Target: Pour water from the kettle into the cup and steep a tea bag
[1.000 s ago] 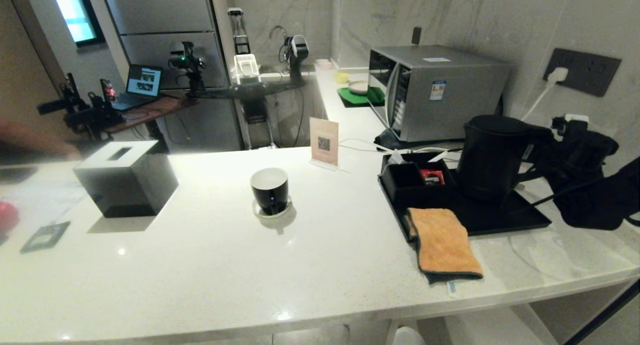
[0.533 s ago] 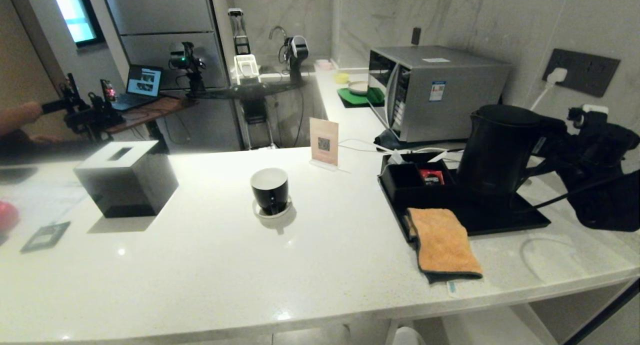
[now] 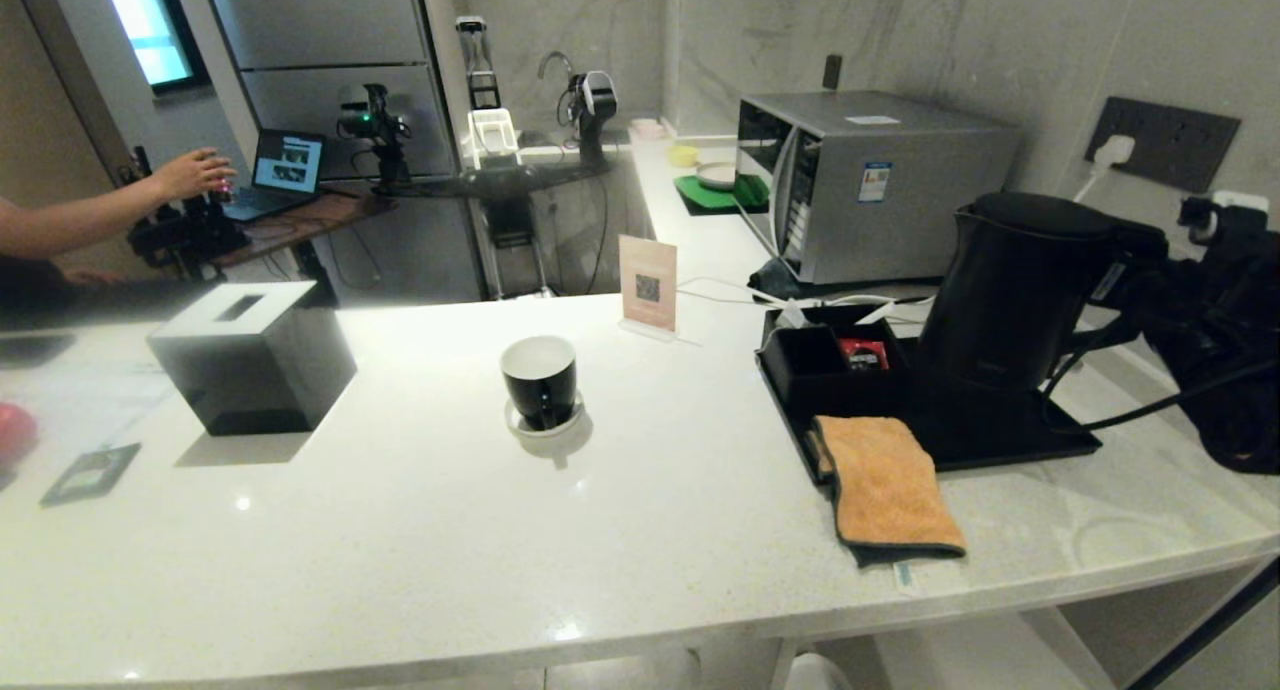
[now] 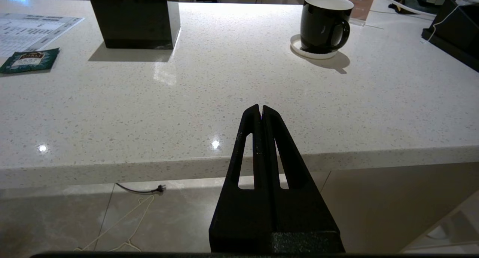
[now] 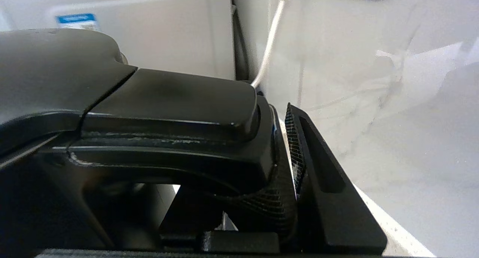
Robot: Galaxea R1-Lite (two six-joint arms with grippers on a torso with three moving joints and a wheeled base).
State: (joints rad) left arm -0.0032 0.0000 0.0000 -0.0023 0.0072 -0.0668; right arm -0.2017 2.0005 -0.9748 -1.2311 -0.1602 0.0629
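At the far left of the head view we see a person's arm and hand [image 3: 195, 173] reaching toward the equipment on a wooden desk behind the counter. On the white counter [image 3: 420, 530] a black tissue box [image 3: 252, 355] stands at the left, and near the left edge lies a dark green tea bag packet [image 3: 88, 473].

Our left gripper [image 4: 261, 114] shows only in its own wrist view. It hangs before the front edge of the counter, and its two fingers are pressed together with nothing between them.

Near the middle of the counter stands the cup [image 3: 540, 380] on its small white saucer [image 3: 545, 425], upright, with the white inside showing. Behind it a small sign card [image 3: 648, 285] stands.

To the right lies the black tray [image 3: 985, 440]. An orange cloth [image 3: 885, 485] hangs over its front left corner onto the counter. A silver microwave [image 3: 870, 185] stands behind the tray.

The kettle [image 3: 1015, 290] is upright over the tray. At the right edge our right gripper [image 5: 288, 146] is clamped on the handle of the kettle; in the right wrist view the textured finger pads [image 5: 295, 146] press on the handle.
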